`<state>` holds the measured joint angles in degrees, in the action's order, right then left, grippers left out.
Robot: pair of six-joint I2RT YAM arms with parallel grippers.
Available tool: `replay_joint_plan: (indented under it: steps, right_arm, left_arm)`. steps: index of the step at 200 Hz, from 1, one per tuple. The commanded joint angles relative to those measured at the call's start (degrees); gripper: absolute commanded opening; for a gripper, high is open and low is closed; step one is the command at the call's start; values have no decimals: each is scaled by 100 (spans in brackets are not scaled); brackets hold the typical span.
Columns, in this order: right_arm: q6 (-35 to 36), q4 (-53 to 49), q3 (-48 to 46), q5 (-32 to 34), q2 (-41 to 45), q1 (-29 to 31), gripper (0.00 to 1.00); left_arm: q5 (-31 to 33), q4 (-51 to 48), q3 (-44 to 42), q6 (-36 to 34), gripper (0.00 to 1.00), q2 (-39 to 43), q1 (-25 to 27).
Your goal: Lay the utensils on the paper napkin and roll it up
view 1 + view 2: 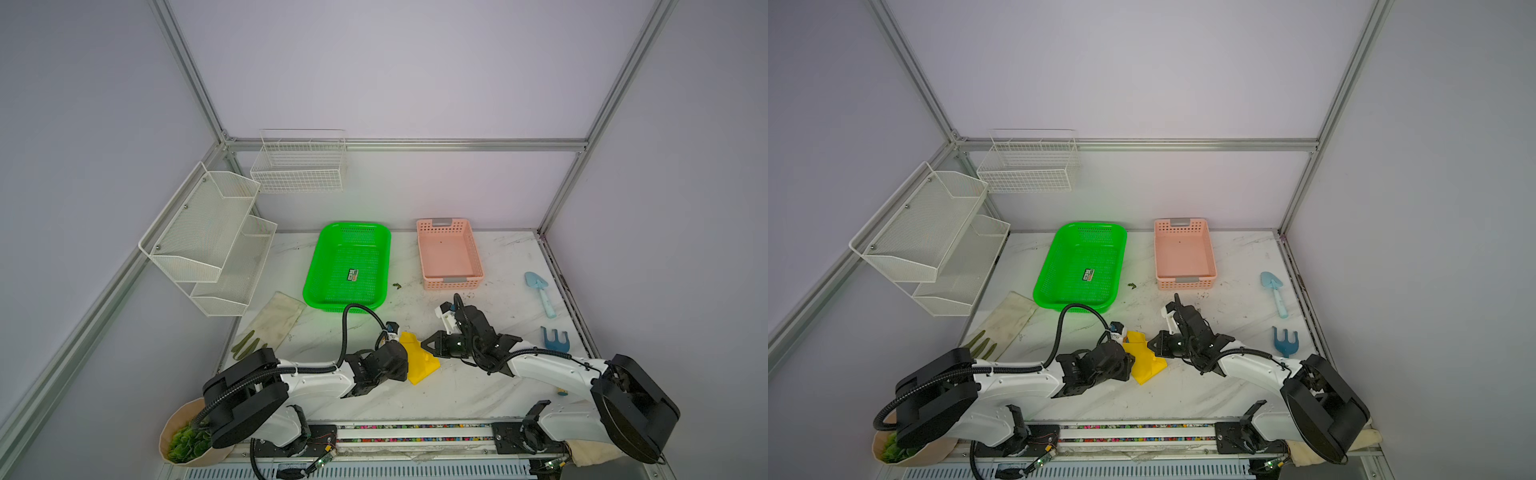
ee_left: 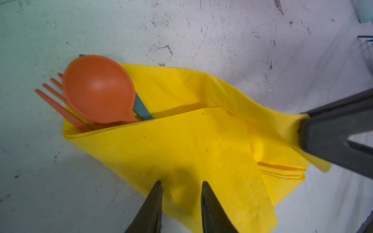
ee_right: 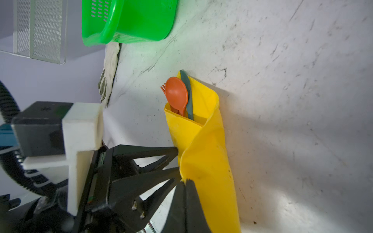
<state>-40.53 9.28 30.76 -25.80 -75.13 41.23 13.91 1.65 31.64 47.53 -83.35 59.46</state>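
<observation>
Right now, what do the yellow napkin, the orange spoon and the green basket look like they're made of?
The yellow napkin looks like thin matte paper: it creases softly and holds its folds. The orange spoon seems to be smooth moulded plastic with a satin finish: a soft highlight sits in its bowl. The green basket is probably glossy moulded plastic, with slotted perforations.

No text can be read anywhere — only a small printed sticker is seen on the floor of the green basket, in both top views, and its print cannot be made out
</observation>
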Motion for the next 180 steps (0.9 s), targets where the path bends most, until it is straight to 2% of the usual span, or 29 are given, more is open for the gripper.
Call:
replay_joint_plan:
  steps: [1,180]
  right_arm:
    - [-203,349,71,-15,-39,97,0]
    - [-787,1353,-116,31,-711,825,0]
  left_arm:
    - [-20,237,180,11,33,-106,47]
    - [141,7,337,-59,32,-345,58]
